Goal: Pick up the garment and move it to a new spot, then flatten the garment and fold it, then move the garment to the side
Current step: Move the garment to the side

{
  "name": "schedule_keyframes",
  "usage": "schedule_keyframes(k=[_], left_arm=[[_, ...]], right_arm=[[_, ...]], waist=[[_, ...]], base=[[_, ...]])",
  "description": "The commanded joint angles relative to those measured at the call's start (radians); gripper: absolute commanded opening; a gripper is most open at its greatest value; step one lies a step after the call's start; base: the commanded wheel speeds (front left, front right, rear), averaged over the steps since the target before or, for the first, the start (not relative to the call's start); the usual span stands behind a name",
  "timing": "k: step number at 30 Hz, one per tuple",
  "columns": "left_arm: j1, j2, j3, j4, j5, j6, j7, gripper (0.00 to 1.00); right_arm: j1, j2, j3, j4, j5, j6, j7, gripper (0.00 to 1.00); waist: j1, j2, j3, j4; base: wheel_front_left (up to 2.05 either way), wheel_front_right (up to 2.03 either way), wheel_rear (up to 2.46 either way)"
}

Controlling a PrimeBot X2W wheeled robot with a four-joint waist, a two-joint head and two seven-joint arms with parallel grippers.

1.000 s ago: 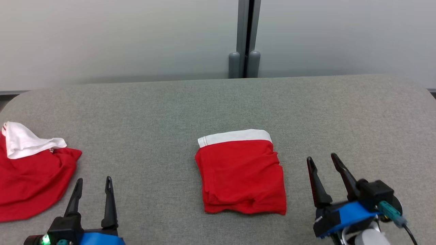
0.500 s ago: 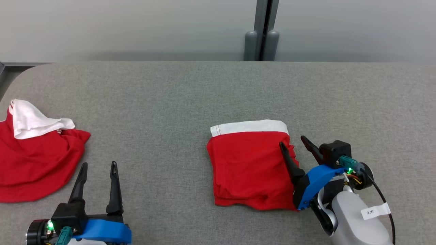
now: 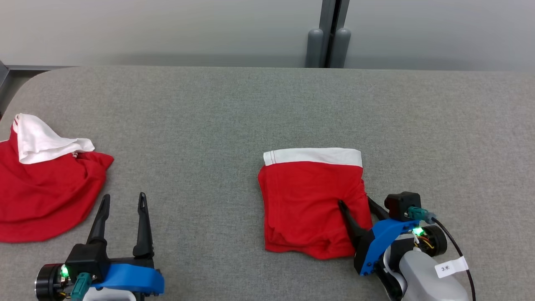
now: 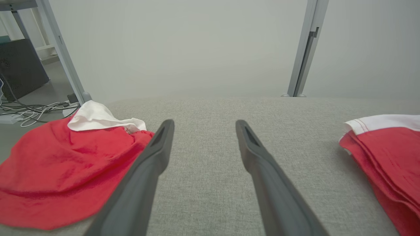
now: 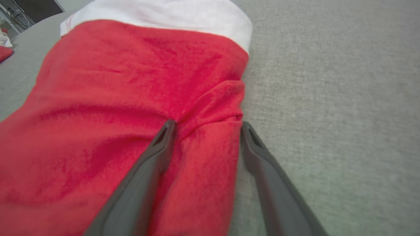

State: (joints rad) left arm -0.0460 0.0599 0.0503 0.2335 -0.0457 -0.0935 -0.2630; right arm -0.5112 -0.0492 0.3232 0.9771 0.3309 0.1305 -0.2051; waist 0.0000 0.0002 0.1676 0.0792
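My right gripper point(image 3: 354, 201) gapes wide, the right edge of the folded red garment point(image 3: 309, 196) between its fingers (the forearm tag point(image 3: 450, 266) behind it reads "3", then something illegible).

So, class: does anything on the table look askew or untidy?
The folded red garment is neat except its right edge, puckered into a ridge between the open jaws of the right gripper. The second red garment, at the left end of the table, lies crumpled, unfolded.

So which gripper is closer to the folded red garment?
Right. The right gripper, open, straddles the right edge of the folded garment, one finger on the cloth. The left gripper, open, is far to its left, near the crumpled garment.
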Motion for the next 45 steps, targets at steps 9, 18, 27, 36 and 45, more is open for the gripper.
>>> schedule_keyframes(k=[9, 18, 27, 36, 45], left_arm=[[-0.033, -0.004, -0.011, 0.007, -0.015, -0.002, -0.002, 1.0], [-0.058, -0.007, -0.008, -0.028, -0.02, -0.001, -0.002, 1.0], [-0.138, 0.005, -0.006, -0.097, -0.014, -0.013, -0.003, 1.0], [-0.214, 0.076, -0.003, -0.189, 0.009, -0.025, -0.002, 1.0], [-0.24, 0.125, -0.01, -0.278, 0.034, -0.027, -0.001, 1.0]], right_arm=[[-0.05, 0.0, 0.161, 0.031, 0.25, 0.001, 0.002, 0.0], [-0.216, -0.08, 0.191, 0.079, 0.09, 0.0, -0.06, 0.0], [-0.402, -0.209, 0.238, 0.036, 0.011, 0.0, -0.061, 0.0], [-0.589, -0.345, 0.248, 0.001, 0.048, 0.0, -0.061, 0.0], [-0.712, -0.478, 0.263, 0.019, 0.132, 0.0, -0.033, 0.0]], waist=[[0.0, -0.0002, 0.022, 0.011], [0.0, -0.0002, 0.069, -0.008], [0.0, -0.0002, 0.205, -0.083], [0.0, -0.0002, 0.378, -0.231], [0.0, -0.0002, 0.48, -0.32]], base=[[0.0, 0.0, 0.0], [0.0, 0.0, 0.0], [0.0, 0.0, 0.0], [0.0, 0.0, 0.0], [0.0, 0.0, 0.0]])
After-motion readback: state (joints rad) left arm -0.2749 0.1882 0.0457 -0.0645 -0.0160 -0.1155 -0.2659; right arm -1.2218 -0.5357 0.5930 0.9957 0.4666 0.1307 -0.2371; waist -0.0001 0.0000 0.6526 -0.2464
